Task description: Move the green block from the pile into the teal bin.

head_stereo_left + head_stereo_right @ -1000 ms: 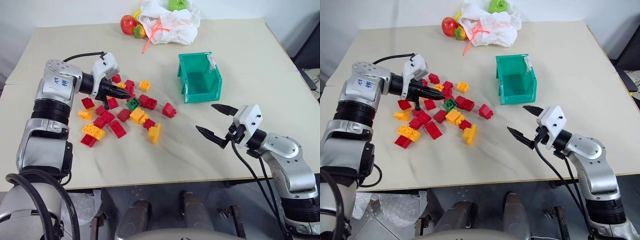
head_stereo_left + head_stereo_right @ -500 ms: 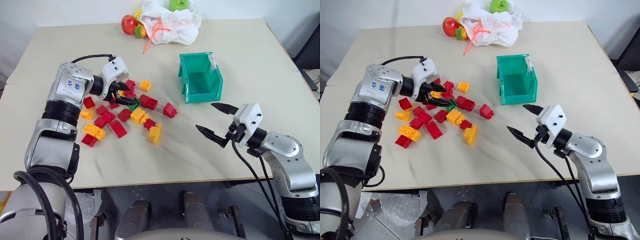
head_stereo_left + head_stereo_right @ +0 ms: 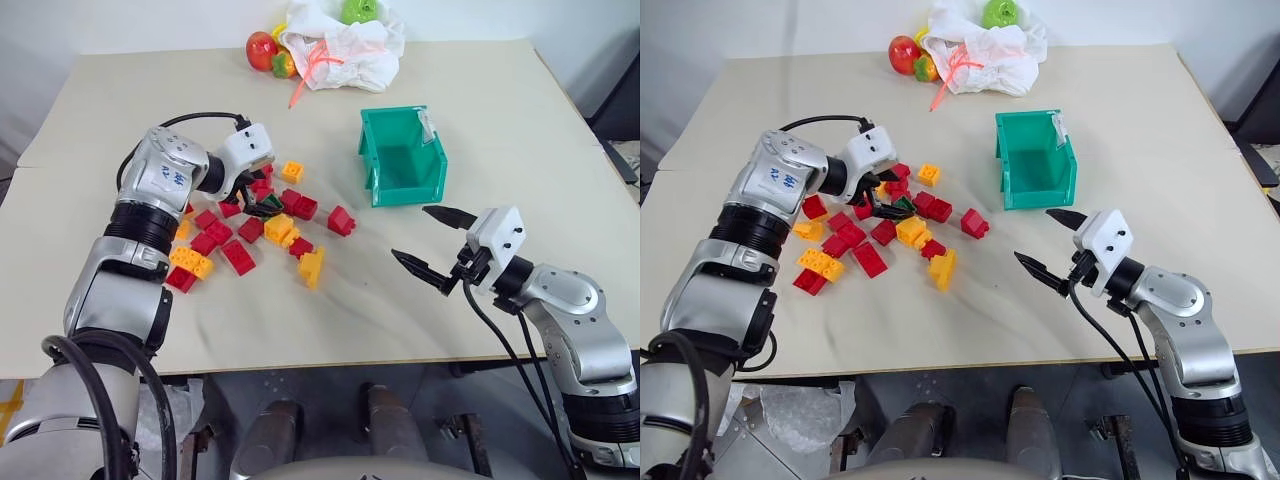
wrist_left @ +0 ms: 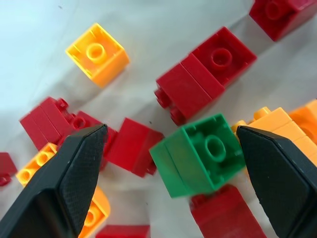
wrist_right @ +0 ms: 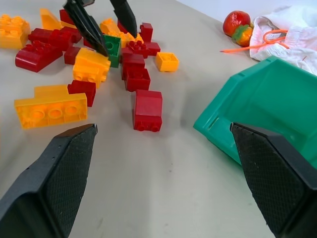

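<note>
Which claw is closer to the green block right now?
Left. The left claw is open right over the green block, one finger on each side. The right claw hangs well off, beyond the pile, near the teal bin.

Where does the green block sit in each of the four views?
Left eye view: green block mid-pile, at the open left gripper.
Right eye view: mid-pile.
Left wrist view: centre-right, untouched between the fingers.
Right wrist view: upper left.
Shared landmark: a joined pair of red bricks beside it.
</note>
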Controlling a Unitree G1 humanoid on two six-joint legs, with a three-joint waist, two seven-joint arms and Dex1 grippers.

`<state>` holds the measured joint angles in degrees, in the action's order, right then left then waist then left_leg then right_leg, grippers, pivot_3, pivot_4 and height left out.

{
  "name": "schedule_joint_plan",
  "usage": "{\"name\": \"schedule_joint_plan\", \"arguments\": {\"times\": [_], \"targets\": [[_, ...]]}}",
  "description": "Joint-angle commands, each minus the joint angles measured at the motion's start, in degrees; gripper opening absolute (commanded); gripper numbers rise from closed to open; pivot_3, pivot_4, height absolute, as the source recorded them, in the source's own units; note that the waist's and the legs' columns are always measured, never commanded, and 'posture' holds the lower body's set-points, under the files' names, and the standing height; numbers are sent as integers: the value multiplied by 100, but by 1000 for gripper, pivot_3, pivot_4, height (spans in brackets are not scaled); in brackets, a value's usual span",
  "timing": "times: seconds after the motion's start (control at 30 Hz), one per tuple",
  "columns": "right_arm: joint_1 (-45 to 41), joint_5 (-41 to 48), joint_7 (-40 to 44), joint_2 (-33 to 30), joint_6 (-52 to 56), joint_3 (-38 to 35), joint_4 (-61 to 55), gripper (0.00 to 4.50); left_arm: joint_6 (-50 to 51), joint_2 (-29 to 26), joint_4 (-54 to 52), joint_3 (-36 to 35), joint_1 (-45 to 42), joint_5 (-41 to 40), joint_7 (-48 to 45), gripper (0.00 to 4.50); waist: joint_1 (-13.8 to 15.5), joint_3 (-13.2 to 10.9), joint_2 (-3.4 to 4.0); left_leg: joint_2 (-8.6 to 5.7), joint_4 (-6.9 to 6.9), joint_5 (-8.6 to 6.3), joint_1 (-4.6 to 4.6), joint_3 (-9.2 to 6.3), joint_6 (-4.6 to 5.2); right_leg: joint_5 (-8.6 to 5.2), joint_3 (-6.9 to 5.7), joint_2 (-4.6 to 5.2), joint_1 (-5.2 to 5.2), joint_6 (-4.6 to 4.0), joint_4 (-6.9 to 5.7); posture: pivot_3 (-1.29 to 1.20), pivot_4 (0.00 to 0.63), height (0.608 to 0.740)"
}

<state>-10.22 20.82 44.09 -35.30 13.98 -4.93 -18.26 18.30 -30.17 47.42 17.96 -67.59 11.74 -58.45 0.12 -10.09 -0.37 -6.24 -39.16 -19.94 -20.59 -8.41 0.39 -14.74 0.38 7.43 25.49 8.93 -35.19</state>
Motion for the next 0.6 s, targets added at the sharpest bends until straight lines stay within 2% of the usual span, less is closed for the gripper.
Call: {"name": "schedule_joint_plan", "arguments": {"times": [0.03, 0.27, 0.43, 0.53, 0.6], "targets": [[39, 43, -48, -3, -18, -75, -278, 4500, -134, -219, 306, 442, 110, 586, 26, 4447, -24, 1, 1, 0, 1, 0, 3, 2, 0, 0, 2, 0, -1, 0, -1, 0, 150, 740], [59, 45, -56, -14, -11, -73, -289, 4500, -120, -501, 330, 339, 56, 647, -107, 4447, -35, 0, -1, 5, 12, -2, 20, 41, -1, 0, 35, -15, 8, -1, -15, 0, 150, 740], [-40, 28, -21, 7, -38, -10, -193, 4500, -7, -434, 283, 170, 137, 475, -190, 4447, -31, 0, -1, 5, 9, -2, 20, 42, 0, 0, 36, -12, 8, 0, -17, 0, 150, 740], [-107, 17, -10, 12, -39, 14, -143, 4500, 58, -390, 142, 95, 251, 367, -287, 3839, -33, 0, -1, 6, 9, -2, 20, 42, 0, 0, 36, -13, 9, 0, -17, 0, 150, 740], [-112, 18, -4, 8, -43, 10, -142, 4500, 207, -386, 55, 14, 281, 285, -346, 3249, -30, 0, -1, 7, 9, -2, 20, 42, 0, 0, 36, -12, 9, 0, -17, 0, 150, 740]]}}
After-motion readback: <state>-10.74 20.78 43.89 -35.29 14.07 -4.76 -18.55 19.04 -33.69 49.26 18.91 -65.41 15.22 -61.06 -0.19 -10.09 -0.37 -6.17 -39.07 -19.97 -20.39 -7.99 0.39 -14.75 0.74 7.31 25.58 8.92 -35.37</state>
